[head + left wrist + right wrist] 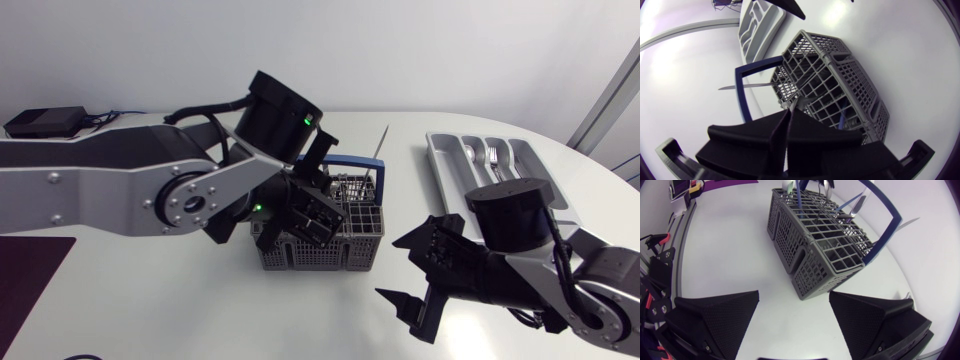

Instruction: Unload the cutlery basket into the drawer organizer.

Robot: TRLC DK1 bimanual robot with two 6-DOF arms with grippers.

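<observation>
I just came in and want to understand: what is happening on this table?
The left gripper is down in the grey plastic cutlery basket with a blue handle, shut on a silver utensil. The right gripper hangs open beside it, empty. The grey drawer organizer already holds forks.

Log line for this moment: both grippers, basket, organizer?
left gripper: shut on utensil handle at basket rim | right gripper: open, empty, facing basket | organizer: holds some cutlery

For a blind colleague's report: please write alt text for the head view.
The left gripper is over a grey cutlery basket mid-table. The right gripper is open beside it; the drawer organizer holds some cutlery.
</observation>
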